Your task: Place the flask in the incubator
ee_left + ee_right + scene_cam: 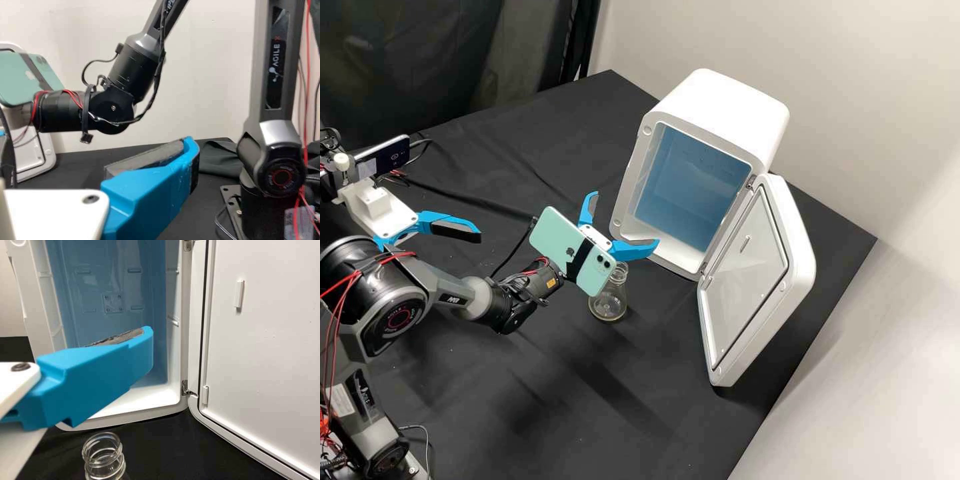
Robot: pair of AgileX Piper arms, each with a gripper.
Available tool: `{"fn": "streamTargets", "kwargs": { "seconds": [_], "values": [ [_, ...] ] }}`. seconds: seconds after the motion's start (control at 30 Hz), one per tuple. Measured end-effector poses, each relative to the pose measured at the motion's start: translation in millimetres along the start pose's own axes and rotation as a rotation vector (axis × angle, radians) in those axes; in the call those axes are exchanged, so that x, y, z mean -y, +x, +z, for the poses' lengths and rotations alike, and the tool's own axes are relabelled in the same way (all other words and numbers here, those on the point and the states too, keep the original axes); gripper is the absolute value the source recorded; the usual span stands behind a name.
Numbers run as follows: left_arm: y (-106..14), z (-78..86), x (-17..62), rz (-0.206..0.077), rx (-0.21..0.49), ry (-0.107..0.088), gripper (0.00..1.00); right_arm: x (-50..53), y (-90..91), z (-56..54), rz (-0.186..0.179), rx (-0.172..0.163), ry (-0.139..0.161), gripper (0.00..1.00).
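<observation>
The step in hand is the pickup, judging by how things lie. The clear glass conical flask (609, 300) stands upright on the black worktop (587, 400), just in front of the mouth of the white box incubator with the pale blue inside (720, 107). It is not yet gripped. The right gripper (625, 220) hangs over the flask's threaded neck with its blue jaws spread wide, both above the rim, and neither touches the glass. In the right wrist view the neck sits directly beneath the near jaw, with the chamber straight ahead.

The incubator's white door (760, 280) is swung fully open on its hinge and leans out to the side, so the chamber is open to the flask.

The next move calls for the right arm to come down until the jaws bracket the neck, and then to close on it gently, since glass is smooth and the neck narrow. After that come a small lift and a short carry forward over the lower lip onto the chamber floor.

The left gripper (453, 228) sits well back near the arm bases, far from the flask. Whether it is spread or closed I cannot tell from these angles.

By count there are one flask, one incubator with one door, two arms and two grippers.
</observation>
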Motion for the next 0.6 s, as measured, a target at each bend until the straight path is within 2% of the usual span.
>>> {"fn": "streamTargets", "kwargs": {
  "seconds": [0.1, 0.2, 0.23, 0.27, 0.33, 0.4, 0.5, 0.6],
  "values": [
    [-6.7, -4.8, 8.8, 0.004, -0.009, -0.040, 1.00, 0.0, 0.0, 0.0, 0.000, 0.000, 0.000, 1.00],
    [-14.2, -7.6, 22.7, -0.015, -0.020, -0.054, 1.00, 0.0, 0.0, 0.0, 0.000, 0.000, 0.000, 1.00],
    [-17.5, -6.7, 29.5, -0.030, -0.016, -0.058, 1.00, 0.0, 0.0, 0.0, 0.000, 0.000, 0.000, 1.00],
    [-19.0, -5.3, 33.6, -0.041, -0.011, -0.060, 1.00, 0.0, 0.0, 0.0, 0.000, 0.000, 0.000, 1.00],
    [-25.0, 0.3, 46.0, -0.079, 0.010, -0.061, 1.00, 0.0, 0.0, 0.0, 0.000, 0.000, 0.000, 1.00],
    [-28.8, 6.1, 53.7, -0.108, 0.030, -0.061, 1.00, 0.0, 0.0, 0.0, 0.000, 0.000, 0.000, 1.00],
    [-34.0, 12.0, 60.5, -0.139, 0.051, -0.060, 1.00, 0.0, 0.0, 0.0, 0.000, 0.000, 0.000, 1.00],
    [-37.2, 14.4, 62.4, -0.144, 0.062, -0.063, 1.00, 0.0, 0.0, 0.0, 0.000, 0.000, 0.000, 1.00]
  ]
}}
